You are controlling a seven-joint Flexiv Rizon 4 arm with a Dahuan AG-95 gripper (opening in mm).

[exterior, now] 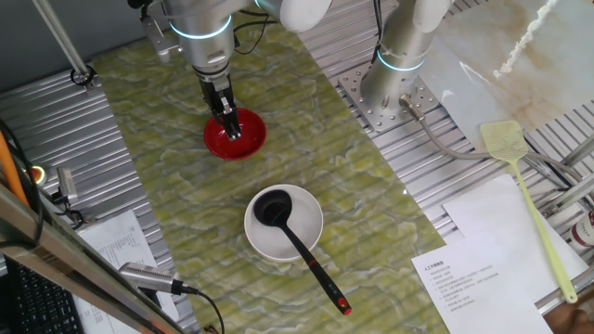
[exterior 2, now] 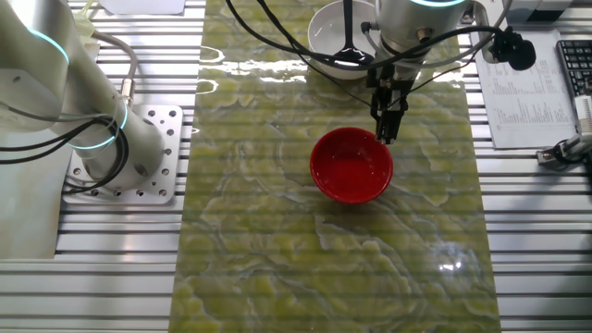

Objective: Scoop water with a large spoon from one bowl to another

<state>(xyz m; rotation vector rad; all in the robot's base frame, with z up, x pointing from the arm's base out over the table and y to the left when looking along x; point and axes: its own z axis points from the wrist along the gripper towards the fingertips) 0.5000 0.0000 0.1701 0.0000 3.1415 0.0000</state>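
The large spoon is a black ladle whose scoop rests in the plain white bowl. Its handle leans over the rim toward the lower right and ends in a red tip. The small glossy red bowl stands farther back on the green mat. My gripper hangs over the red bowl's edge with its fingers open, holding nothing. In the other fixed view, the gripper is at the far rim of the red bowl. The white bowl with the ladle sits behind it.
A second arm's base is bolted beside the mat. A yellow fly swatter and printed papers lie to the right. More papers and a keyboard lie past the mat's edge. Cables hang around the wrist.
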